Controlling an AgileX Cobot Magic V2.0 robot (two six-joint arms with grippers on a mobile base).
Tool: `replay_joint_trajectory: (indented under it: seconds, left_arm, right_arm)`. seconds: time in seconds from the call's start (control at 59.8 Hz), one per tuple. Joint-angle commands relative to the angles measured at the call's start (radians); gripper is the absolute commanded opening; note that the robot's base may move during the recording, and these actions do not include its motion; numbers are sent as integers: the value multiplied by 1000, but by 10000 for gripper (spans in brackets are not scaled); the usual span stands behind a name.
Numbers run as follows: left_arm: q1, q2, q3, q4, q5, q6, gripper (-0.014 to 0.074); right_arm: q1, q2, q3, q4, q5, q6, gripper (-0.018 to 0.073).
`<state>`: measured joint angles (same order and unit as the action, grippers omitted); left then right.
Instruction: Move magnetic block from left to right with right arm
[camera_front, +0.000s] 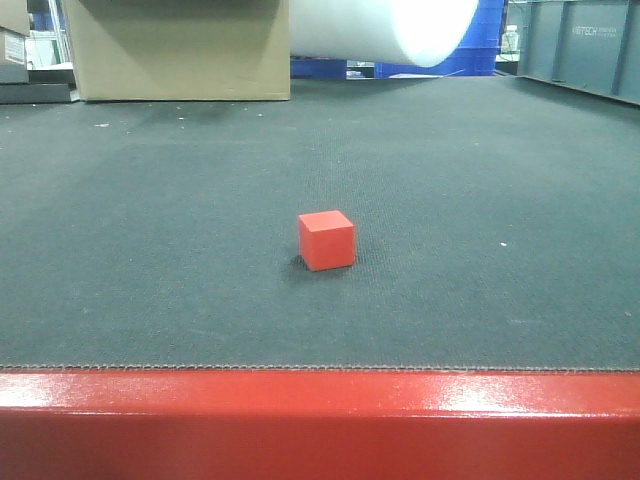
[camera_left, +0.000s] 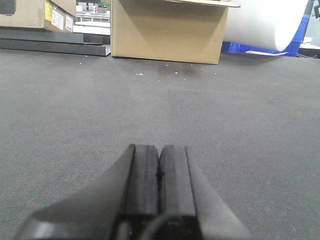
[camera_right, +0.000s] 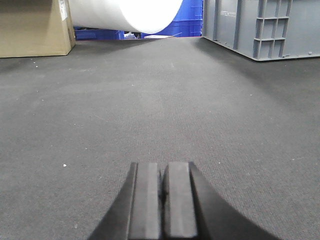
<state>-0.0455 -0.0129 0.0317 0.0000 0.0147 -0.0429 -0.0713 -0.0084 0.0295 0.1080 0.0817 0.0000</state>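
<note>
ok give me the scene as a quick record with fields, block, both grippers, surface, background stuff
magnetic block: small red cube, sitting alone on the dark mat, near the front centre in the front view
left gripper: shut, empty, low over the mat, block not in its view
right gripper: shut, empty, low over the mat, block not in its view
table edge: glossy red strip along the front
background: cardboard box, white roll, grey crate
task state: block not yet grasped
</note>
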Motion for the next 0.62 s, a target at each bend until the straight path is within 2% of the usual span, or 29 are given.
replay_joint_trajectory:
  seconds: [0.0,0.602]
  left_arm:
    - [-1,-13,9,0,-89,-4,-116]
    - [-1,-13,9,0,-89,-4,-116]
  right_arm:
    - [-5,-20,-4,6,-82,-11,83]
    - [-5,-20,-4,6,-82,-11,83]
